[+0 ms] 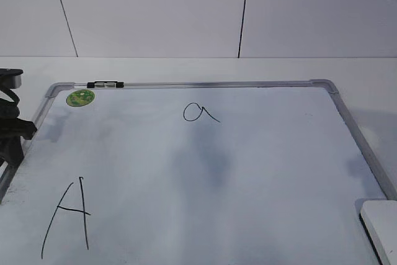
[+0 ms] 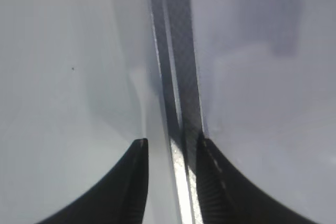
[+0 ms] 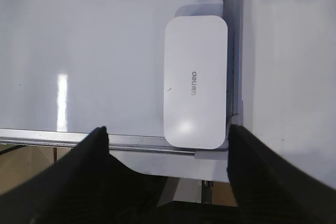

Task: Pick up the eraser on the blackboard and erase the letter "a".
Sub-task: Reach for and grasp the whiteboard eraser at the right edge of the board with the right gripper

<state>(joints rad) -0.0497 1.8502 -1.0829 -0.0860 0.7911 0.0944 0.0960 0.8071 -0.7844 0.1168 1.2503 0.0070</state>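
My right gripper (image 3: 168, 132) hangs with its jaws spread wide and empty above the eraser (image 3: 195, 81). The eraser lies flat in a corner of the blackboard (image 1: 186, 172), tight against the silver frame. The letter "a" (image 1: 200, 112) sits near the board's far edge, well apart from the eraser (image 1: 381, 228), with a larger capital A (image 1: 67, 218) nearer. My left gripper (image 2: 170, 142) straddles the frame rail; its jaws seem slightly apart, not gripping.
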